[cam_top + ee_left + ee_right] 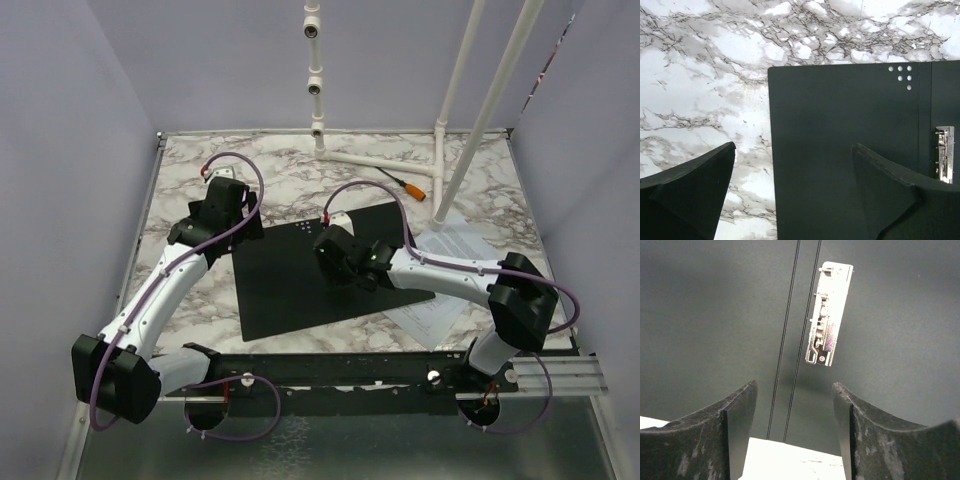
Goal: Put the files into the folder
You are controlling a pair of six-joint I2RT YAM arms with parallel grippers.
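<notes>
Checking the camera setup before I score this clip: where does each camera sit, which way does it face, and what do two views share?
Top external: above and behind the robot, facing down on table, folder and files; left arm and right arm show.
Left wrist: on the left arm, facing down at the folder's corner; open left end effector shows.
Right wrist: on the right arm, facing down at the clip; open right end effector shows.
Shared: both wrist views show the clip.
</notes>
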